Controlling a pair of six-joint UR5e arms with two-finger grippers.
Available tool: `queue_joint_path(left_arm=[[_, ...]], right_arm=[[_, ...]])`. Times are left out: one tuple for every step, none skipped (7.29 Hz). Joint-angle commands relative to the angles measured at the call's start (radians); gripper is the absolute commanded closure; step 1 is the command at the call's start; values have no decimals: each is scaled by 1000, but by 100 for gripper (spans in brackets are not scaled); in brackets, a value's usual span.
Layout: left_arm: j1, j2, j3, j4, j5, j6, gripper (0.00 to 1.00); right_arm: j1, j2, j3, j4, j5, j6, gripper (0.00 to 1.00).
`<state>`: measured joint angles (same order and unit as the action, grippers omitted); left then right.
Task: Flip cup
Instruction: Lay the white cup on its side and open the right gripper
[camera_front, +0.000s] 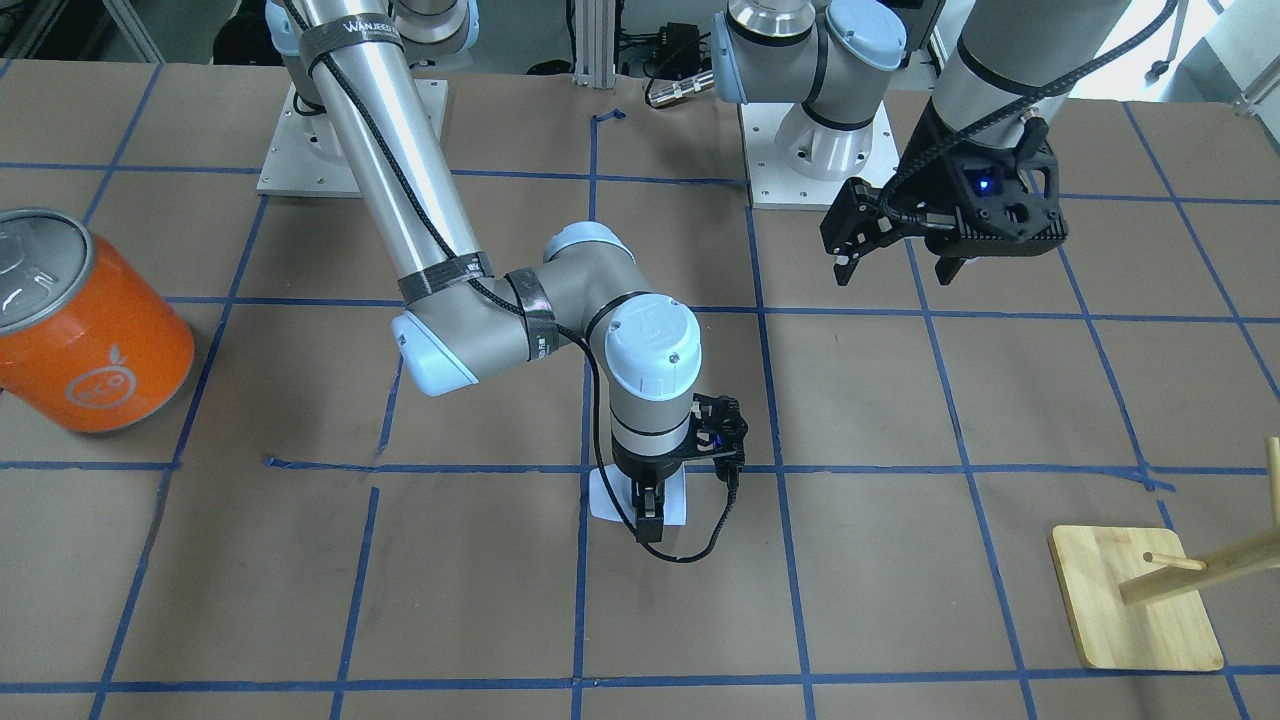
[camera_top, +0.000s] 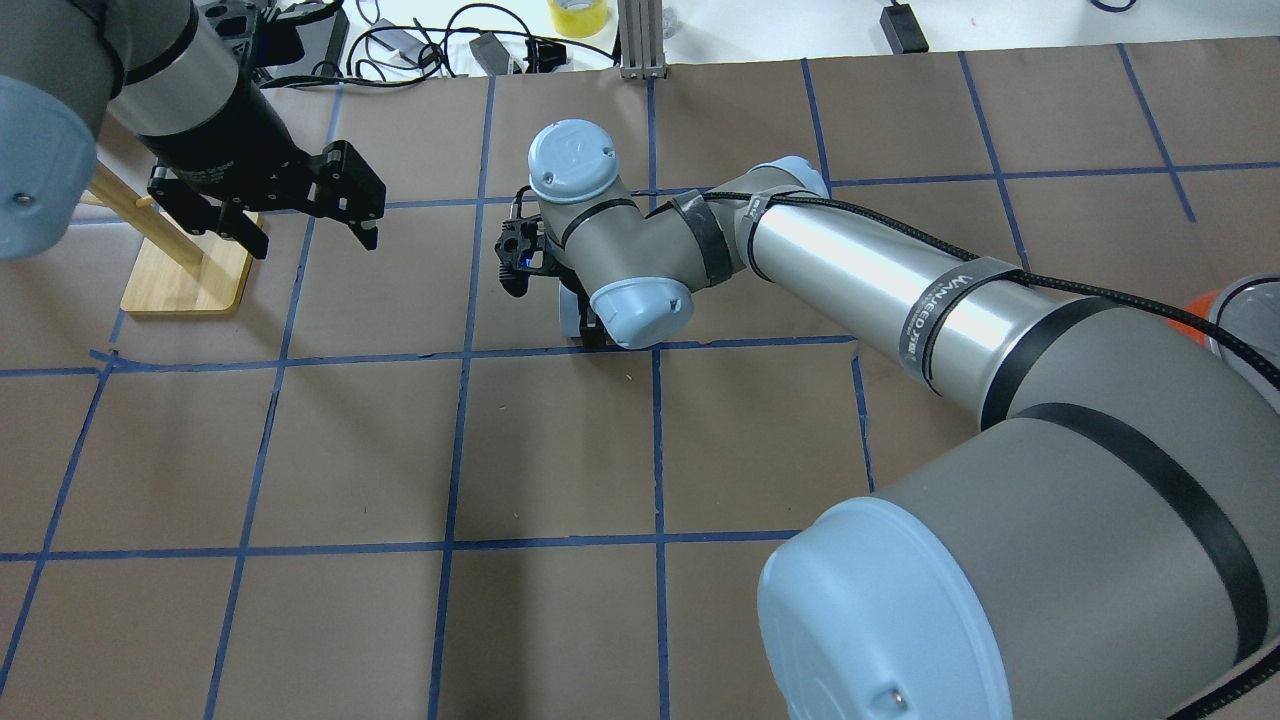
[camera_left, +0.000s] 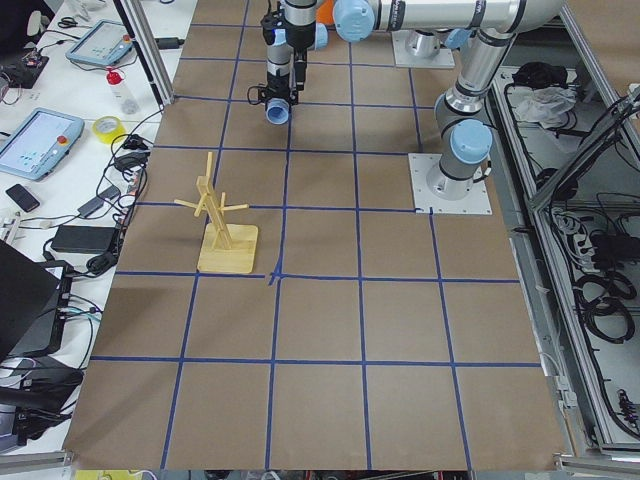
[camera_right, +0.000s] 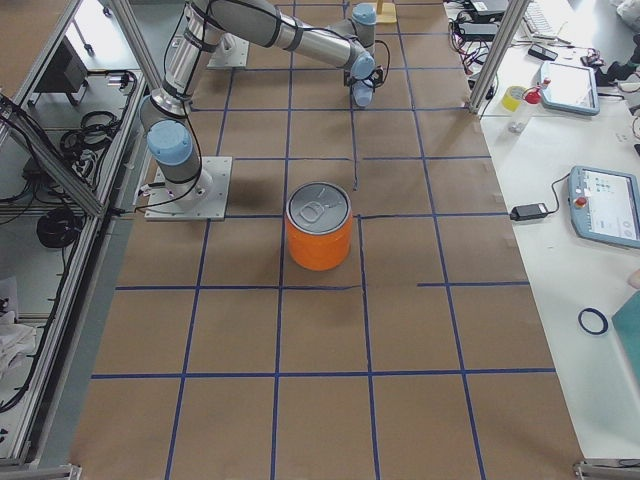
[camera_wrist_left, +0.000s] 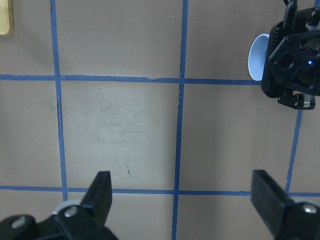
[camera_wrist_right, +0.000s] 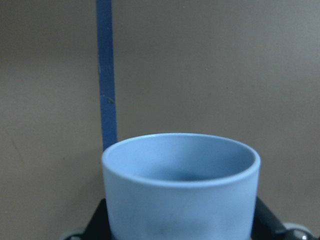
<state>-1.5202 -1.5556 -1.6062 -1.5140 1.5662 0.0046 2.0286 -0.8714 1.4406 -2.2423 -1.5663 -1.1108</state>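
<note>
Right wrist-mounted view: right gripper (camera_front: 648, 515) is letting go of cup (camera_wrist_right: 181, 195), rim outward, likely for flipping; left gripper (camera_wrist_left: 181, 182) spread, well apart.

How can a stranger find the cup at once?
On the brown table with blue tape lines, look near the middle, where the right gripper is letting go of a cup. It is small and pale blue, unlike the big orange can and the wooden stand.

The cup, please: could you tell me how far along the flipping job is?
Done: the right gripper has begun to open around the cup. In hand: the cup sits sideways between the jaws, its mouth facing neither up nor down. Left: finishing the release and the turn. The left gripper hangs open, well away from it.
</note>
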Motion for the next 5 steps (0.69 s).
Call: queue_joint_path(left_arm=[[0, 0, 0, 0, 0, 0, 0], [0, 0, 0, 2, 0, 0, 0], [0, 0, 2, 2, 0, 0, 0], [0, -1, 3, 2, 0, 0, 0], [0, -1, 6, 2, 0, 1, 0]], right_arm=[[-4, -3, -2, 6, 6, -4, 25], [-11, -23, -17, 10, 8, -3, 25], [-17, -55, -19, 9, 6, 9, 24], [-22, -87, -20, 10, -6, 14, 24], [-33, -140, -19, 19, -6, 26, 25]])
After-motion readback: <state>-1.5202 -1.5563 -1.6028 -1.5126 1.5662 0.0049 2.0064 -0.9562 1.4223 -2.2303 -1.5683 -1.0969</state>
